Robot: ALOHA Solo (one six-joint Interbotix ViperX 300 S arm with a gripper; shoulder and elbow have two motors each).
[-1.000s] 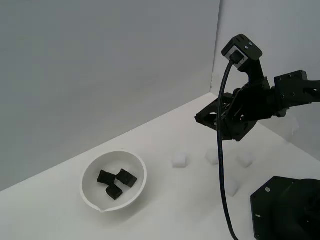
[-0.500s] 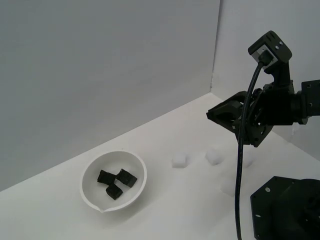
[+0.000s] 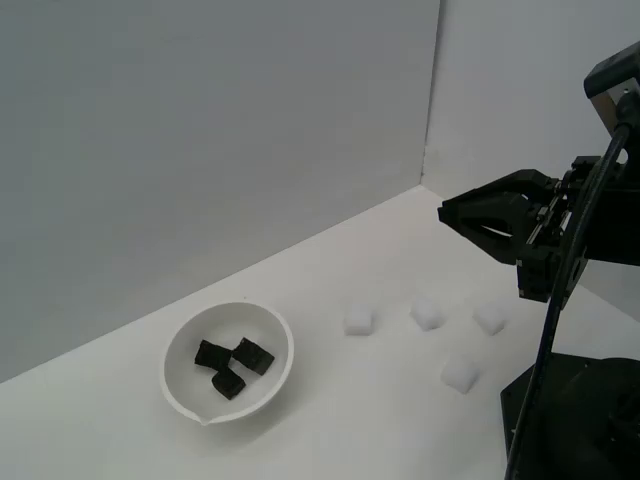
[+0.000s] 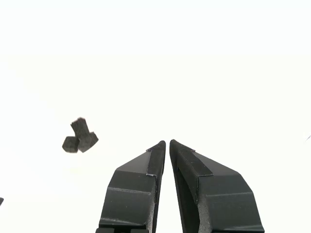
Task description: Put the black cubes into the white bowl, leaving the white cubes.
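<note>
The white bowl (image 3: 228, 400) sits at the exterior view's lower left with three black cubes (image 3: 232, 363) inside it. The cubes also show in the wrist view (image 4: 79, 137) as a dark cluster; the bowl is washed out there. Several white cubes lie on the table: one (image 3: 359, 320) in the middle, one (image 3: 427, 313), one (image 3: 490, 317) and one (image 3: 460, 373) nearer the arm's base. My gripper (image 3: 446, 213) is raised at the exterior view's right, well above the white cubes and far from the bowl. Its fingers are shut with nothing between them, as the wrist view (image 4: 167, 142) shows.
The arm's black base (image 3: 575, 420) stands at the exterior view's lower right, with a black cable (image 3: 560, 300) hanging down to it. Grey walls (image 3: 220, 130) rise behind the white table and meet in a corner at the back.
My arm has drawn back toward the exterior view's right and risen slightly, uncovering the white cubes it hid. The bowl and the black cubes have not moved.
</note>
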